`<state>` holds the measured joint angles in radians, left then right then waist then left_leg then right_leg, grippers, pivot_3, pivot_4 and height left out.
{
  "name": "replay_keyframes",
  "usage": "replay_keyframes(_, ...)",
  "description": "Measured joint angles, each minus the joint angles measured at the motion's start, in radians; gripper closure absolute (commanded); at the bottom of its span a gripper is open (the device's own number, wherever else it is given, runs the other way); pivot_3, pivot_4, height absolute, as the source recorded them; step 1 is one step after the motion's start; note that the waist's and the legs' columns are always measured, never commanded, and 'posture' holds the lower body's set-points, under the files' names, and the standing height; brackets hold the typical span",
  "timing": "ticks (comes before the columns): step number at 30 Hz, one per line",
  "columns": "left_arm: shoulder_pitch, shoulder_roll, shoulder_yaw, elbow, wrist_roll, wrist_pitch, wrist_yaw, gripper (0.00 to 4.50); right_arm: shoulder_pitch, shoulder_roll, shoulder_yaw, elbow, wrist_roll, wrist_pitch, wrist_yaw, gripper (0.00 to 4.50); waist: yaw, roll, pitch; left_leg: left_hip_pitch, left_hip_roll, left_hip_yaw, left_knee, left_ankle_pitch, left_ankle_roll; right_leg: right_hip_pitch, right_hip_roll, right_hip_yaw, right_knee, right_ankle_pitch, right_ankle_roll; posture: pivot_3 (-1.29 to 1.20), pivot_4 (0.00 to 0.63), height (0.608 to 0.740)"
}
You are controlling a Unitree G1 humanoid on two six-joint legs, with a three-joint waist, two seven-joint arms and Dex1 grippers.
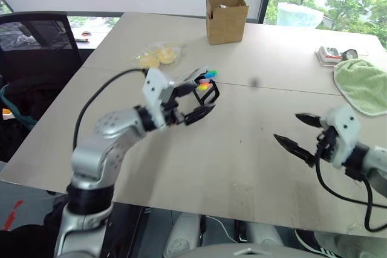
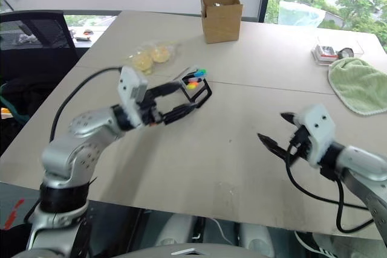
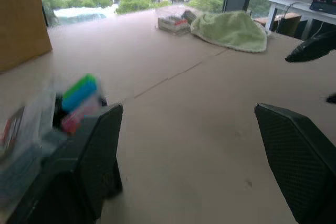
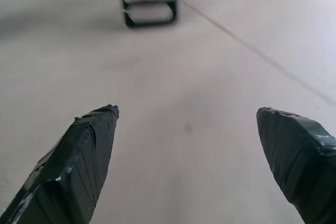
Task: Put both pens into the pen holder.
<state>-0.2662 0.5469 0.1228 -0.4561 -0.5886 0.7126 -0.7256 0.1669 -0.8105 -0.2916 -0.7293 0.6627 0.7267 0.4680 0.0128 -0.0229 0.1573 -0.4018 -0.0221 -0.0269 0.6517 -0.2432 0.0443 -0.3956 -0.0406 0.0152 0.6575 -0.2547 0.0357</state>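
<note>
The pen holder (image 1: 205, 92) stands on the counter (image 1: 242, 143) a little left of the middle of the head view, with bright tips, blue, green and orange, poking out of its top. I see no slim black pen lying loose anywhere on the counter, and neither arm carries one. So my guess is that both pens are already in the holder and the job is at or near its end, but I cannot pick out the pens themselves among those coloured tips.

The left gripper (image 1: 195, 102) sits just beside the holder, on the side nearer the lower left of the picture. Its jaws stand wide apart with nothing between them. From the head view its upper finger overlaps the holder's frame, so I cannot tell whether it touches the frame or is only in front of it. In the left wrist view the holder is a blur beside one finger.

The right gripper (image 1: 297, 132) hangs over bare counter in the lower right of the head view, well apart from the holder. Its jaws are spread wide and empty too. Its wrist view looks across the counter at the foot of the holder's black frame; the top is cut off.

Further back, a cardboard box (image 1: 226, 19) stands at the top centre, a clear bag with something yellow (image 1: 158, 56) lies to the upper left of the holder, and a green cloth (image 1: 363, 83) lies at the right edge.
</note>
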Motion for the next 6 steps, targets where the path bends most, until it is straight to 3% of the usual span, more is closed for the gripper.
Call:
replay_keyframes(3,0.154,0.018,0.042,-0.064,-0.017,0.024,0.026,0.36,0.075,0.021,-0.038,0.005,-0.055,-0.032,0.002,0.00,0.003,0.000,0.000,0.001,0.000,0.000,0.000,0.000,0.000,0.000,0.000,0.000,0.000,0.000,0.000,0.00,0.150,0.740)
replay_keyframes(6,0.214,0.018,0.062,-0.112,-0.027,0.026,0.052,0.36,0.098,0.035,-0.050,0.000,-0.067,-0.046,0.010,0.00,0.004,0.000,0.000,0.001,0.000,0.000,0.000,0.000,0.000,0.001,0.000,0.000,0.000,0.000,-0.001,0.00,0.150,0.740)
